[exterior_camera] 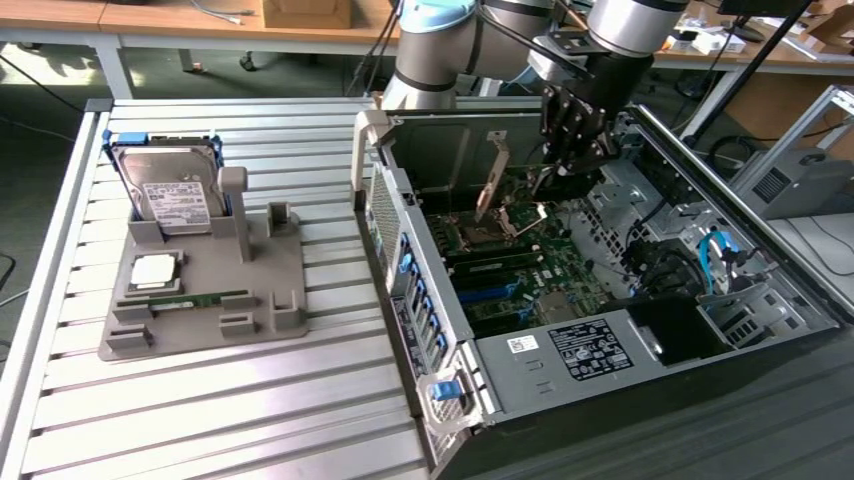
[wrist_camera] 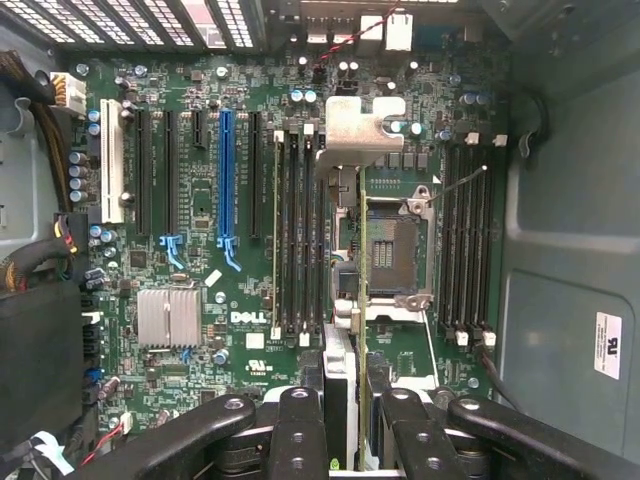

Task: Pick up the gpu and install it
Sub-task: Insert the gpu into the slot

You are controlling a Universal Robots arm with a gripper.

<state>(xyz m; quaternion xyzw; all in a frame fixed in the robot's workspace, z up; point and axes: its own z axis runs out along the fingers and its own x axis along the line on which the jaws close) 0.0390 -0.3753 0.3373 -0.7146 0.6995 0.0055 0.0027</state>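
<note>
Hand [exterior_camera: 547,186] tight around gpu [exterior_camera: 498,168], over motherboard [exterior_camera: 515,286]

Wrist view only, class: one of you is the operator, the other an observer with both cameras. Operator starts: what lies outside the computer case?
Observer: A grey tray on the slatted table, at the exterior view's left of the computer case.
Operator: What does it hold?
Observer: A propped-up hard drive, a processor and a green memory stick.
Operator: How does the gpu hang?
Observer: The gripper holds the gpu on edge, close above the motherboard; contact unclear.
</note>
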